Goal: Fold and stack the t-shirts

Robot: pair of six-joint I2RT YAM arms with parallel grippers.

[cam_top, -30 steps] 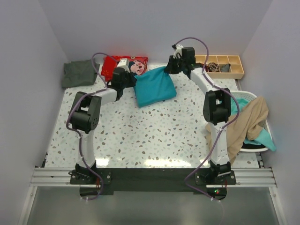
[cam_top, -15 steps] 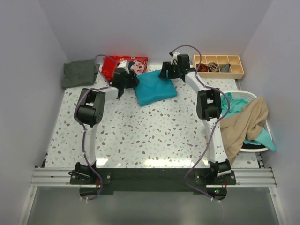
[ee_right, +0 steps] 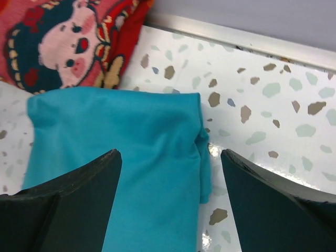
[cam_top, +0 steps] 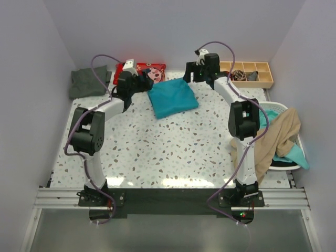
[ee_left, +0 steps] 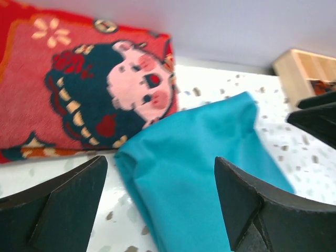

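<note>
— Lying folded on the speckled worktop (cam_top: 173, 152), near its far edge, is that the teal t-shirt (cam_top: 172, 97)?
— Yes. It is a flat folded packet, and its far left corner lies against a red cloth printed with a cartoon face (cam_top: 145, 71).
— How do the left fingers (ee_left: 58, 202) stand?
— They are spread wide above the left end of the shirt, and they pinch nothing.
— And the right fingers (ee_right: 73, 197)?
— They are also spread wide, over the far right corner of the shirt. The cloth lies loose below them.
— Where are the other shirts?
— The dark grey-green t-shirt (cam_top: 89, 82) lies at the far left corner of the worktop, well apart from the teal one. The beige t-shirt (cam_top: 274, 137) hangs crumpled over the rim of a white basket (cam_top: 278, 106) at the right side. A wooden compartment tray (cam_top: 260, 84) stands behind the basket.
</note>
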